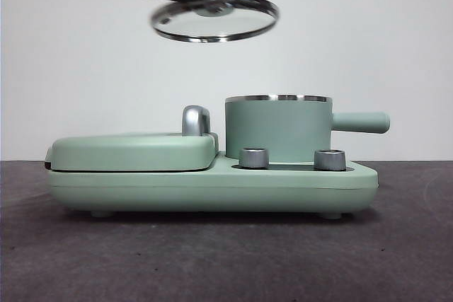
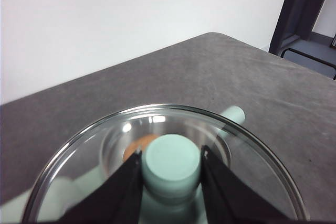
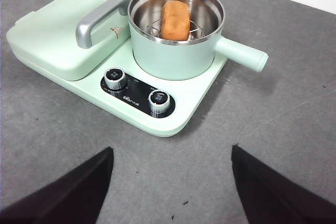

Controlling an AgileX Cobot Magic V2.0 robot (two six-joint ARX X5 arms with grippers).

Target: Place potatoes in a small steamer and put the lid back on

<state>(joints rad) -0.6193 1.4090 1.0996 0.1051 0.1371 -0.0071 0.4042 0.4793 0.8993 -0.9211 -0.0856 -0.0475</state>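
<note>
Here we have the left gripper (image 2: 170, 163) pinching the lid (image 1: 214, 18) by its knob (image 2: 172, 159), high and left of the steamer (image 1: 278, 129). Glass: rigid, slippery, breakable, so we keep to the knob. The potato (image 3: 174, 19) sits inside. The right gripper (image 3: 170, 182) waits, fingers spread.
</note>
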